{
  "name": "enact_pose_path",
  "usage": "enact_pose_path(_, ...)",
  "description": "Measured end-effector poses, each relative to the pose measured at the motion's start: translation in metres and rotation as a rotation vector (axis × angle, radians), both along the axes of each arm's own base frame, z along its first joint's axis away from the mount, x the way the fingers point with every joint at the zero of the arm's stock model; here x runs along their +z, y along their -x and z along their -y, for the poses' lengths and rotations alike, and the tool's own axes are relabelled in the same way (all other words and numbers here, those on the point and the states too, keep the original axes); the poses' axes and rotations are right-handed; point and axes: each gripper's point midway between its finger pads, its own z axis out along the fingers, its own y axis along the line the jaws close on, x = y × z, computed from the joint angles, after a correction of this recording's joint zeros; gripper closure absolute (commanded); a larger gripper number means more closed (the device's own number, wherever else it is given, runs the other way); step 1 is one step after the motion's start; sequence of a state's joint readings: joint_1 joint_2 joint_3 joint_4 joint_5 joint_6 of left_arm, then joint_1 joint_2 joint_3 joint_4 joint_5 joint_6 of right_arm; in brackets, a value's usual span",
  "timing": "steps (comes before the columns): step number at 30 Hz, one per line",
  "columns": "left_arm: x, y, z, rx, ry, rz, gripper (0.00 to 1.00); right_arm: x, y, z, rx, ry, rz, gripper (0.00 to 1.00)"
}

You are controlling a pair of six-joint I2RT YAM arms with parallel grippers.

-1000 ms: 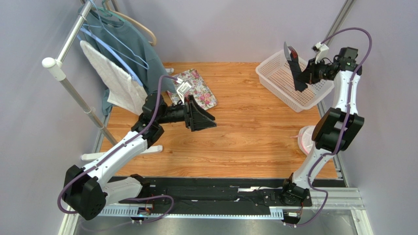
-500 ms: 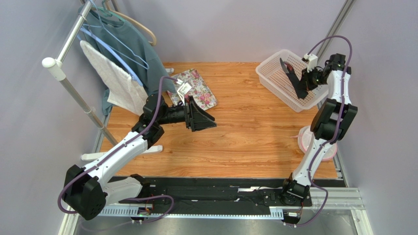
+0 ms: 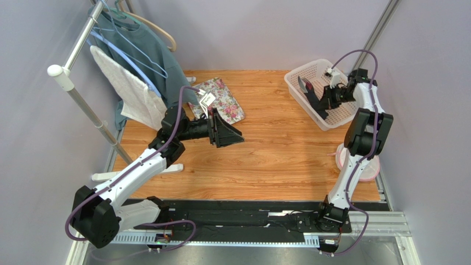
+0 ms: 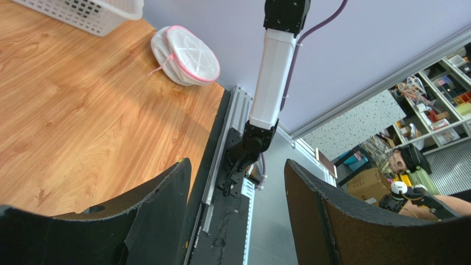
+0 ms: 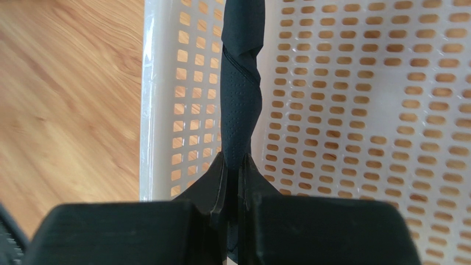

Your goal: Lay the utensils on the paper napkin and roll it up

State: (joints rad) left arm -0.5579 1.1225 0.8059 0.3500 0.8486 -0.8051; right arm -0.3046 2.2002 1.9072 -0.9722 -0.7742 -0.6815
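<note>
Lavender walls close round a wooden table, seen from above. At the far left a clothes rack slants up, with a teal shirt and a white towel hanging from it.

Next to the right, the left arm reaches out from its base over the boards. The left gripper hangs above the table with its jaws spread wide and nothing between them. Its wrist camera looks through the gap at bare wood and the black rail at the near edge. Just behind this gripper, at the back of the table, lies a flowered tray.

The middle of the table is plain wood.

At the back right stands a white plastic basket with slotted walls. The right arm bends over it. The right gripper is clamped tight on one end of the black paper napkin. The napkin is twisted into a slim roll and points away from the fingers, above the basket's left wall and floor. Whether it touches the basket cannot be told. The fork and knife stick out of the napkin's far end.

Near the right edge, beside the right arm, sits a white mesh pouch with a pink rim.
</note>
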Motion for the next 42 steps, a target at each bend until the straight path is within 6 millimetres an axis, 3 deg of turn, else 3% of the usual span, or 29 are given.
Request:
enact_pose_path(5,-0.002,-0.002,0.001,0.004,-0.002,-0.005,0.3,0.004,0.0,-0.035,-0.031,-0.153,-0.077,1.0)
enact_pose_path(7,-0.002,-0.002,0.001,0.005,-0.003,-0.008,0.3,0.004,-0.003,-0.04,-0.04,-0.182,-0.09,1.0)
enact_pose_path(21,-0.005,-0.005,0.002,0.012,-0.005,-0.019,0.3,-0.039,-0.022,-0.031,-0.083,-0.199,-0.162,1.0)
enact_pose_path(32,-0.007,-0.007,0.003,0.016,-0.006,-0.044,0.3,-0.042,-0.048,-0.025,-0.108,-0.189,-0.182,1.0)
enact_pose_path(42,-0.009,-0.007,0.003,0.018,-0.007,-0.054,0.3,-0.049,-0.043,-0.03,-0.184,-0.248,-0.29,1.0)
